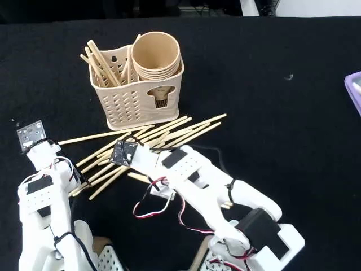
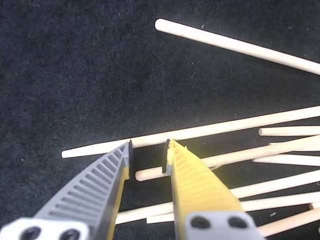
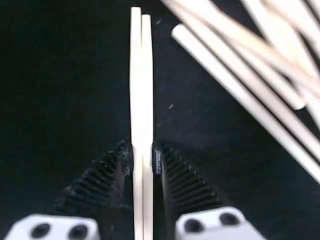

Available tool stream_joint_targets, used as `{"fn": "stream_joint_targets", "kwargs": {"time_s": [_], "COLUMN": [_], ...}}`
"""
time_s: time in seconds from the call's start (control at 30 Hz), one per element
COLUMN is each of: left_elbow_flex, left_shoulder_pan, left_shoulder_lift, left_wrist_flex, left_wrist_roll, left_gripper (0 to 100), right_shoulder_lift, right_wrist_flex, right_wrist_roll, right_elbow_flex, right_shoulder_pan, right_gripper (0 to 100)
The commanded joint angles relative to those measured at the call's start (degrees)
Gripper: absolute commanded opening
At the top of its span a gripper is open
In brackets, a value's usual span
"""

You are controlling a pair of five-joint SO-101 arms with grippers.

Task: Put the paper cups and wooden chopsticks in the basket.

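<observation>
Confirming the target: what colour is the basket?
The basket is beige, with perforated walls; high view.

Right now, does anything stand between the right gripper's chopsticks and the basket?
Nothing upright. Only loose chopsticks lie on the table between the right gripper with its pair and the basket.

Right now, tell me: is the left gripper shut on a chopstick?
No, the left gripper is open, its two tips standing apart with a gap between them over a loose chopstick.
</observation>
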Motion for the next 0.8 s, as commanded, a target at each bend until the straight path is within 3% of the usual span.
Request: {"fn": "stream_joint_targets", "kwargs": {"time_s": [0.0,0.2,0.33,0.4,0.6,0.77], "left_elbow_flex": [-0.92,-0.92,-0.92,-0.92,-0.92,-0.92], "left_shoulder_pan": [-0.22,-0.22,-0.22,-0.22,-0.22,-0.22], "left_shoulder_lift": [-0.79,-0.79,-0.79,-0.79,-0.79,-0.7], "left_wrist_flex": [-0.7,-0.7,-0.79,-0.79,-0.79,-0.79], "left_wrist_roll": [0.26,0.26,0.26,0.26,0.26,0.26], "left_gripper": [13,13,13,13,13,13], "right_shoulder_lift": [-8.75,-24.75,-33.36,-35.82,-35.91,-32.84], "right_wrist_flex": [9.49,19.25,17.76,10.81,-22.59,-38.59], "right_wrist_roll": [0.7,0.26,-1.23,-5.98,-16.88,-18.64], "right_elbow_flex": [-6.81,-13.14,-17.89,-19.74,-19.3,-21.93], "right_shoulder_pan": [-1.14,-1.23,-1.05,-1.05,0.79,0.79], "right_gripper": [1.0,1.0,1.0,1.1,1.1,1.1]}}
